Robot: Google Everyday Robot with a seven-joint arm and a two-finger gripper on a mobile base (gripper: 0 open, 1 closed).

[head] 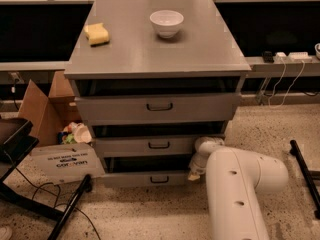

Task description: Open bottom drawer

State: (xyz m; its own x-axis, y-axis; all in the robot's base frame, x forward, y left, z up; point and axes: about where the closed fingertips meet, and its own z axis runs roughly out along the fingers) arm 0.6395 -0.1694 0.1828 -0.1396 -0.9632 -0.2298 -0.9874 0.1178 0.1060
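The bottom drawer (130, 180) is the lowest and narrowest grey front of the cabinet, with a small dark loop handle (159, 179) at its centre. A dark gap shows above its front. My gripper (194, 175) is low at the right end of this drawer's front, at the tip of my white arm (235, 194), which comes in from the lower right. It is well to the right of the handle. Whether it touches the drawer front cannot be told.
The mid-sized drawer (125, 146) and the tallest drawer (115, 109) sit above. A white bowl (166, 23) and a yellow sponge (96, 34) lie on the cabinet top. A cardboard box (40, 109), a white sign (65, 161) and black stand legs (70, 204) are left; a black bar (305, 174) is right.
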